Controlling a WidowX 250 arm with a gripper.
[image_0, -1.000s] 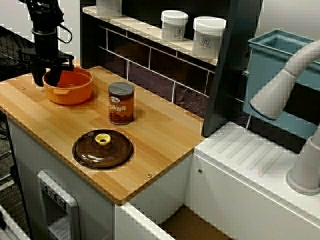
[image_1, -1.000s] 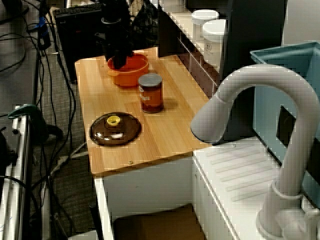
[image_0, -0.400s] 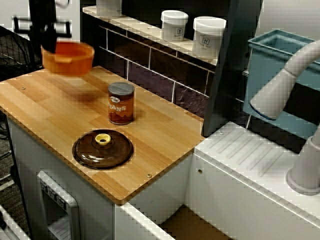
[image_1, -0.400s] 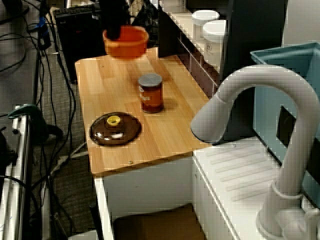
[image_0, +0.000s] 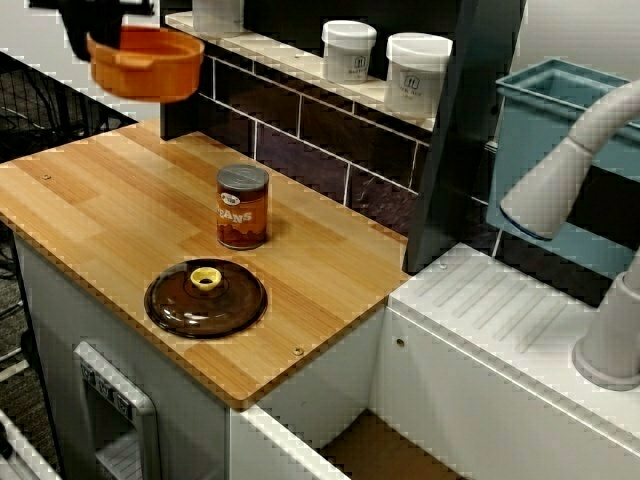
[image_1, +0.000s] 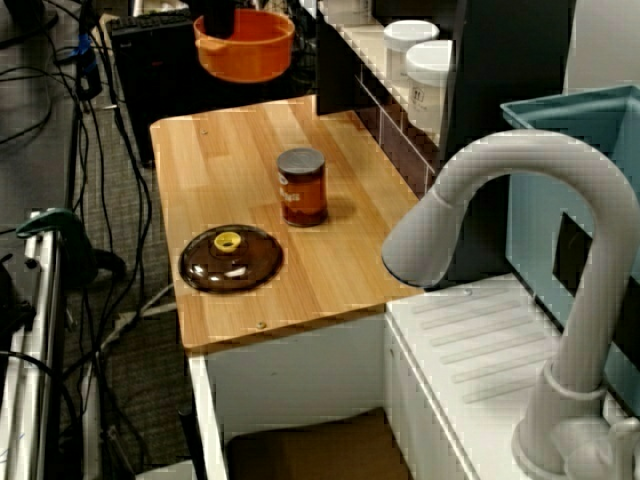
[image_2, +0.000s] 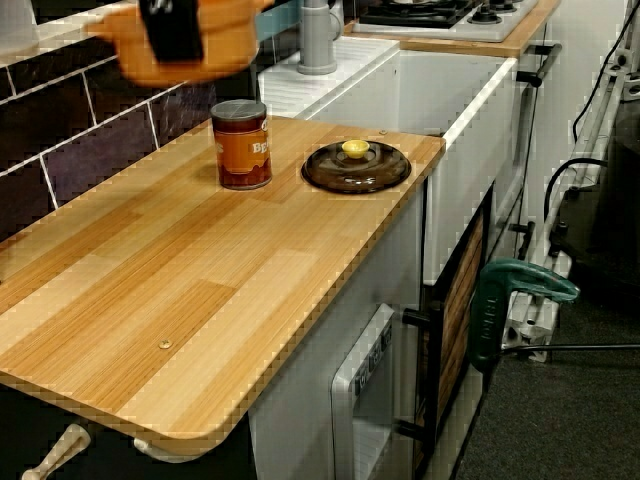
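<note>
My gripper (image_0: 90, 35) is shut on the rim of an orange pot (image_0: 150, 65) and holds it in the air above the far left end of the wooden counter (image_0: 110, 210). In the view over the faucet, the gripper (image_1: 220, 20) and pot (image_1: 247, 45) hang beyond the counter's back edge. The low view from the counter's end shows the blurred pot (image_2: 200, 55) under the black gripper (image_2: 172, 35). A brown can (image_0: 242, 207) stands mid-counter. A dark round lid with a yellow knob (image_0: 205, 297) lies near the front edge.
Two white jars (image_0: 348, 50) (image_0: 417, 72) stand on the tiled shelf behind the counter. A dark post (image_0: 455, 130) rises at the counter's right end. Beyond it are a white drainer (image_0: 500, 310), a grey faucet (image_0: 570, 170) and a blue bin (image_0: 550, 110).
The pot stood on the counter's left end with the gripper at its rim. It has since been lifted well above the wood and carried slightly right. Can and lid stayed put.
</note>
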